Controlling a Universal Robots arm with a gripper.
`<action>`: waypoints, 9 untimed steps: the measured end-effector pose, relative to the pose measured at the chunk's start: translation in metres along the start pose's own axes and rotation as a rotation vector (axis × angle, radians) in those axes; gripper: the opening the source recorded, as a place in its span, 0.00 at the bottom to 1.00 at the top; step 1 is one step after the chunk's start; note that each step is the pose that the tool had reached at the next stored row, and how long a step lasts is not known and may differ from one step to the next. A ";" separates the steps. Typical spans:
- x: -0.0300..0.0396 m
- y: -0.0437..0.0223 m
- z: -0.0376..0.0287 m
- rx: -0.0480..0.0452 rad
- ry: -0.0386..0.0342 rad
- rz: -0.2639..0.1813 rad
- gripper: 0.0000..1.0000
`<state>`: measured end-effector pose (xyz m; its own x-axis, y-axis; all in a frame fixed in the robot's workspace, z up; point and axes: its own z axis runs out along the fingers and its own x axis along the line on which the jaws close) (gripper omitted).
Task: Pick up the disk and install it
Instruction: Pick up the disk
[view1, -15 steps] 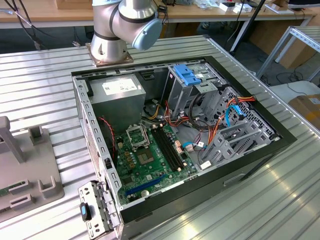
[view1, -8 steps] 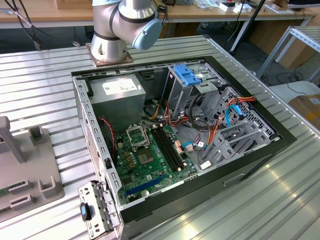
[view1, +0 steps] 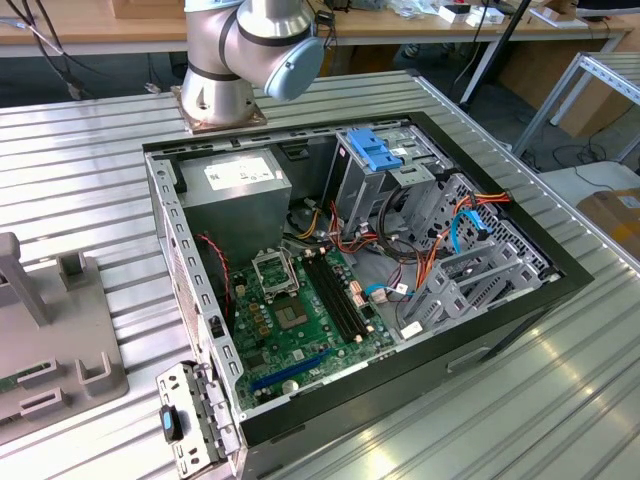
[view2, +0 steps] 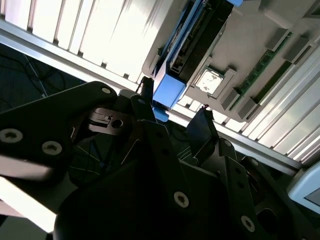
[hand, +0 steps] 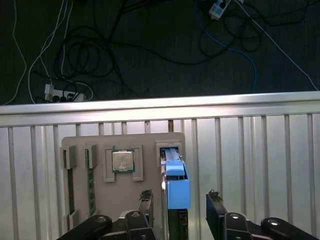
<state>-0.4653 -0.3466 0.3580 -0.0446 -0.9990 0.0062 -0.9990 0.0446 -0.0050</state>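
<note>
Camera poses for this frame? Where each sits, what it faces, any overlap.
Exterior view: off the arm, high, looking down into the open computer case on the table; the arm base shows.
First wrist view: on the wrist, looking past the open pincer at the disk standing in a grey holder.
Second wrist view: on the wrist, close behind the pincer, facing the disk obliquely.
Shared: both wrist views show pincer, disk, processor chip.
</note>
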 end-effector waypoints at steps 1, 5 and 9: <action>0.0000 0.0000 0.0000 0.0000 0.0000 0.000 0.54; 0.0000 0.0000 0.0010 0.0003 -0.0002 0.000 0.54; 0.0000 0.0000 0.0013 0.0000 0.0000 0.000 0.54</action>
<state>-0.4653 -0.3466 0.3567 -0.0446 -0.9990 0.0062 -0.9990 0.0446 -0.0050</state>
